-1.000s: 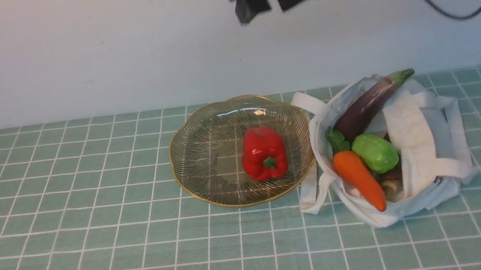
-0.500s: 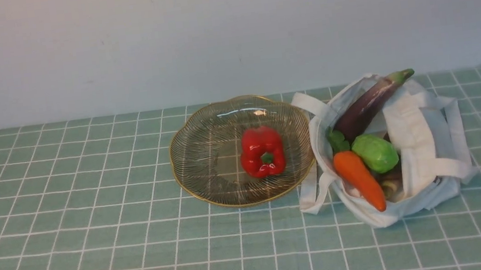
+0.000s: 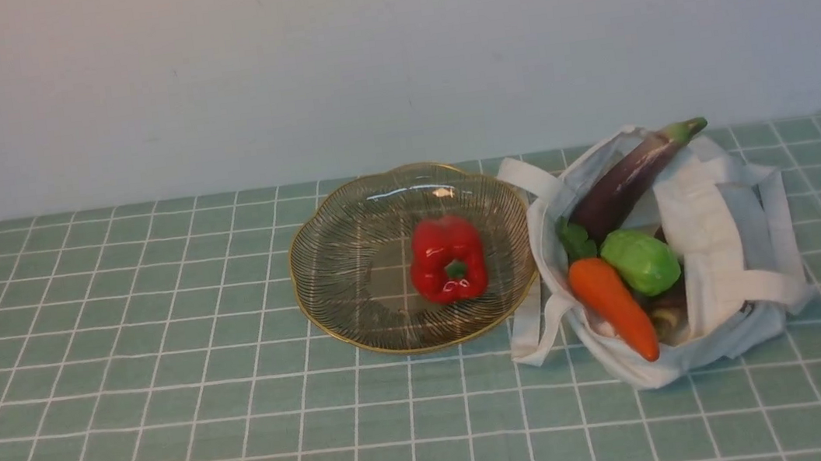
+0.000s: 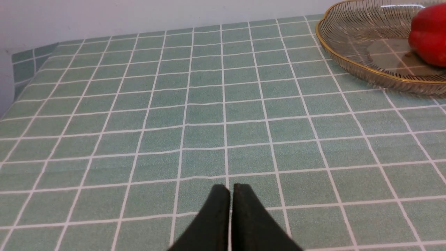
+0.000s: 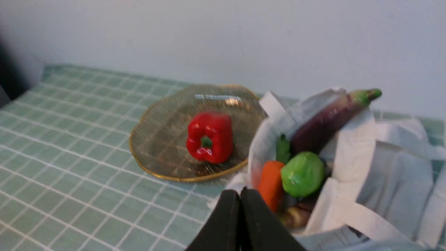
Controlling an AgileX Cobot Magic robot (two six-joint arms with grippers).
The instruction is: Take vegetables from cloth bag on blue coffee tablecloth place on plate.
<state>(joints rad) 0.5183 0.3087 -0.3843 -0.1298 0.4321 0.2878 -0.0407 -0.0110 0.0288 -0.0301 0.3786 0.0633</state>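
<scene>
1. Vegetables (image 3: 610, 308) crowd the mouth of a white cloth bag (image 3: 700, 226) in the front view, beside a ribbed glass plate (image 3: 341, 302) where a red bell pepper (image 3: 448, 259) sits alone. The carrot (image 3: 614, 309) looks light, rigid and slick; I would pinch it across its thick middle, since its taper could squirt free. The eggplant (image 3: 628, 184), stem end poking over the rim, seems smooth and hard, best spanned across its body, square to its length. The green vegetable (image 3: 641, 261), round and glossy, calls for a centered grip at its widest, or it may roll deeper.

2. Plain checked tablecloth (image 4: 209, 139) lies before my left gripper (image 4: 231, 186) in the left wrist view, its fingers drawn together with nothing between them, the plate's gilded edge well beyond. That glass is likely brittle, so I should lower produce gently and keep my tips off it.

3. Narrowed to a closed point, my right gripper (image 5: 242, 191) appears empty in the right wrist view, facing the open bag. The fabric looks limp and could snag in a pinch; I would part my fingers above the produce and close on vegetable alone.
</scene>
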